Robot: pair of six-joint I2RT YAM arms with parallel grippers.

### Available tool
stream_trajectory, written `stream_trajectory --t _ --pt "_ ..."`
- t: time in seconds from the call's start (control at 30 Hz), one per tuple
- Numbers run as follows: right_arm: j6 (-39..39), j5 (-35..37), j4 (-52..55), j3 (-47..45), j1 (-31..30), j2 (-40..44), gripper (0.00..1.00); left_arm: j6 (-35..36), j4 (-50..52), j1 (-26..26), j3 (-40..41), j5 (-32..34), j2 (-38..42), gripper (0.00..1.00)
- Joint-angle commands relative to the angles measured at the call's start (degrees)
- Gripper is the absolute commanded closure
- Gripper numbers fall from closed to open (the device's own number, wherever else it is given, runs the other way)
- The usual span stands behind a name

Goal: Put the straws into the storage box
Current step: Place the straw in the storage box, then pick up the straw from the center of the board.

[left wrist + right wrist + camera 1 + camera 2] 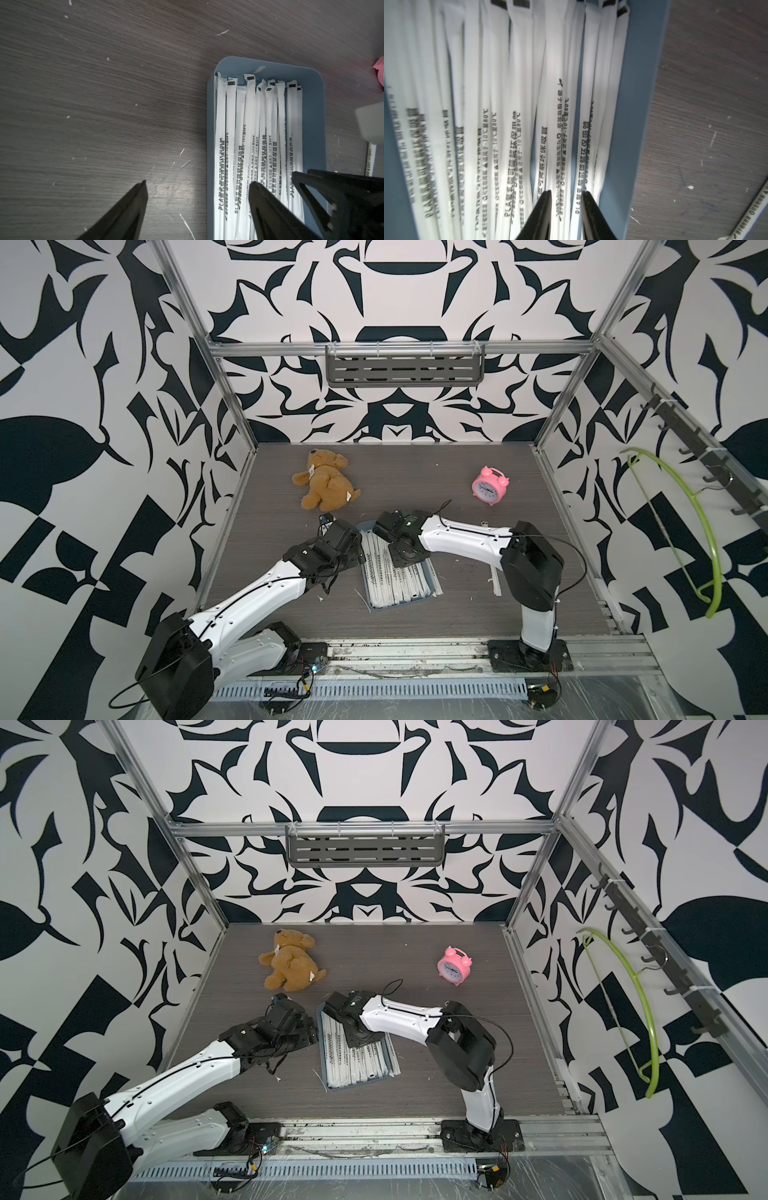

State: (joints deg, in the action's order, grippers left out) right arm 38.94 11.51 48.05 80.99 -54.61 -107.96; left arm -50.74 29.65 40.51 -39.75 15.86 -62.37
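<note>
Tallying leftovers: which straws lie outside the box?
The straws on the table beside the storage box, toward the right arm; the other straws lie inside.
</note>
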Motion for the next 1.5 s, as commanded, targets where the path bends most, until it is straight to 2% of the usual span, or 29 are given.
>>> stream_trajectory --t 0.0,0.03,0.1,0.23,0.4,0.47,0.63,0.97,1.17,1.4,1.47 --pt "-0.39 -0.31 3.76 -1.49 2.84 9.65 0.73 2.03 2.87 0.09 -2.75 1.97 1.16 0.18" --pt "-0.99 -2.99 3.69 -3.22 4.80 11.90 0.77 3.22 3.06 0.26 -3.41 2.40 1.02 0.19" --pt "-3.50 -3.98 2.91 -7.67 8.02 14.82 0.82 5.28 3.33 1.08 -5.01 3.10 -0.36 0.21" --pt "-9.23 -9.27 1.96 -12.85 12.84 14.33 0.80 8.76 2.74 6.49 -9.70 4.68 -6.02 0.20" --pt "-9.69 -10.45 -1.30 -13.99 13.61 11.46 0.76 6.09 -1.89 13.57 -11.45 3.30 -13.41 0.19" --pt "-9.62 -11.00 -2.63 -14.34 13.77 10.02 0.76 3.72 -3.61 14.95 -10.95 3.18 -14.75 0.18" --pt "-9.82 -13.23 -4.93 -15.07 13.76 7.68 0.72 -0.04 -6.81 15.30 -7.42 3.66 -12.89 0.18" --pt "-9.67 -14.89 -7.88 -15.72 13.74 3.75 0.71 1.28 -4.20 15.21 -6.92 6.29 -11.11 0.17" --pt "-10.57 -10.22 -6.88 -18.40 15.64 4.43 0.83 1.48 -4.38 15.21 -7.01 6.25 -11.11 0.17" --pt "-14.13 -9.79 -5.25 -19.29 19.51 7.99 0.85 2.23 -4.15 15.21 -7.03 6.82 -11.11 0.16" --pt "-14.92 -10.13 -5.46 -19.16 20.00 7.70 0.88 2.32 -4.14 15.21 -7.35 6.80 -11.11 0.16"
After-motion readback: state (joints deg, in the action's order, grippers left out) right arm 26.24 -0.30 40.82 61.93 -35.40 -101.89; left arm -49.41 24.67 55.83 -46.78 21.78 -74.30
